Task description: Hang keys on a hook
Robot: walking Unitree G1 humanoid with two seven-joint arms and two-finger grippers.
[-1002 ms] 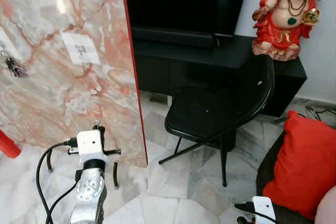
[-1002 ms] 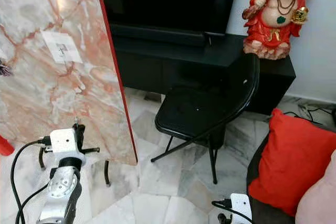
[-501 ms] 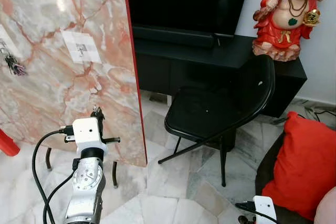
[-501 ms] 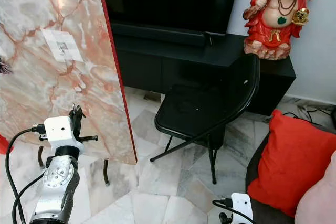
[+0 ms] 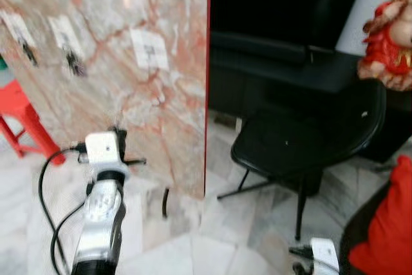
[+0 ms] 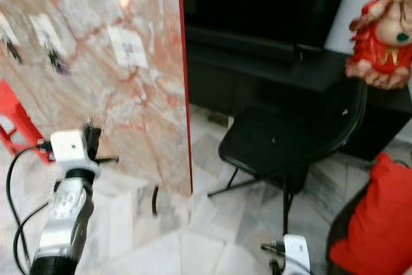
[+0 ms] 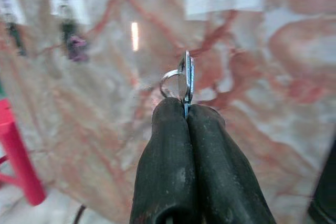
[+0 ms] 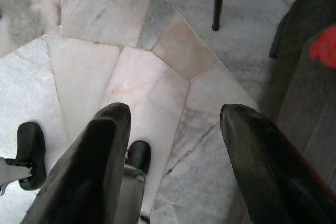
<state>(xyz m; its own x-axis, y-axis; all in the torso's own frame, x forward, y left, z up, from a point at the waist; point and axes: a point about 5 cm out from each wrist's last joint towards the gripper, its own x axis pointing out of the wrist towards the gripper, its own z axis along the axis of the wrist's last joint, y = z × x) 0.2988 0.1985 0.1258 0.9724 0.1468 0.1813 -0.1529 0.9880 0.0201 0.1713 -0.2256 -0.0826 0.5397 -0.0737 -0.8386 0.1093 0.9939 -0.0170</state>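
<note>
My left gripper (image 7: 186, 109) is shut on a small silver key with a ring (image 7: 182, 80), held upright at the fingertips. It is raised in front of a tall pink marble-patterned board (image 5: 129, 94) with a red edge. In the left eye view the left gripper (image 5: 118, 137) sits low on the board, below a white label with a hook (image 5: 149, 49). Two other hooks to the left carry dark keys (image 5: 74, 64), and the same dark keys (image 7: 77, 46) show in the left wrist view. My right gripper (image 8: 175, 111) hangs open over the marble floor.
A black chair (image 5: 302, 146) stands right of the board, before a black TV console (image 5: 290, 69). A red figurine (image 5: 393, 37) sits on the console. A red cushion (image 5: 386, 236) lies at the lower right and a red stool (image 5: 26, 120) at the left. My foot (image 8: 31, 148) is on the floor.
The camera has swung left, so the whole scene shifted right and blurred, bringing more hooks and the red stool into view. My left gripper still holds the key before the board.
</note>
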